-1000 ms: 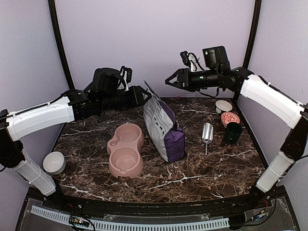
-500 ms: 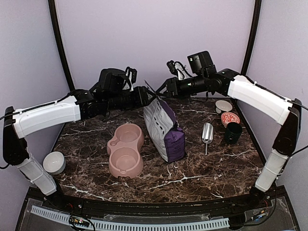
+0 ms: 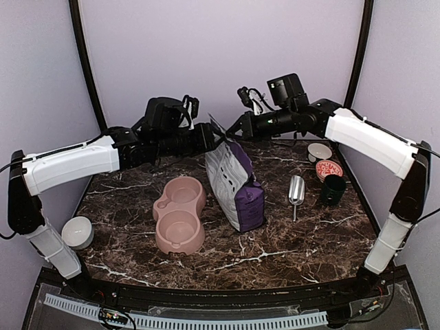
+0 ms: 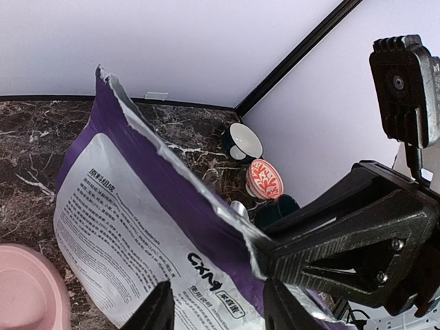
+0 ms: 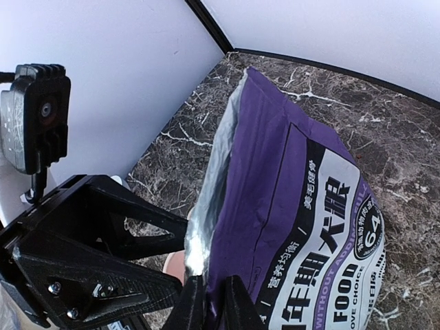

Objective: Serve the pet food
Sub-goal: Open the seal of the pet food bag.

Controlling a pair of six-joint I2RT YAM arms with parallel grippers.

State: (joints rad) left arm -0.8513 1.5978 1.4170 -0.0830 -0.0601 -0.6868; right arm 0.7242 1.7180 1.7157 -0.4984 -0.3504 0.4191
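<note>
The purple-and-white bag (image 3: 234,182) stands upright in the middle of the table, its top torn open. My right gripper (image 5: 212,302) is shut on the purple wall of the bag (image 5: 309,179) at its top edge, next to the silver lining. My left gripper (image 4: 220,313) is open, its fingers apart over the white printed face of the bag (image 4: 137,227), close to the right gripper (image 3: 230,133). In the top view the left gripper (image 3: 213,137) hangs at the bag's upper left. The pet food is hidden. The pink double bowl (image 3: 180,214) lies left of the bag.
A metal scoop (image 3: 296,190) lies right of the bag. A white bowl (image 3: 319,151), a red patterned bowl (image 3: 328,168) and a dark cup (image 3: 333,190) stand at the back right. Another white bowl (image 3: 77,232) sits at the left edge.
My right arm swung left to the bag's top and its gripper closed on the top edge. The left gripper shifted slightly toward the bag and stays open.
</note>
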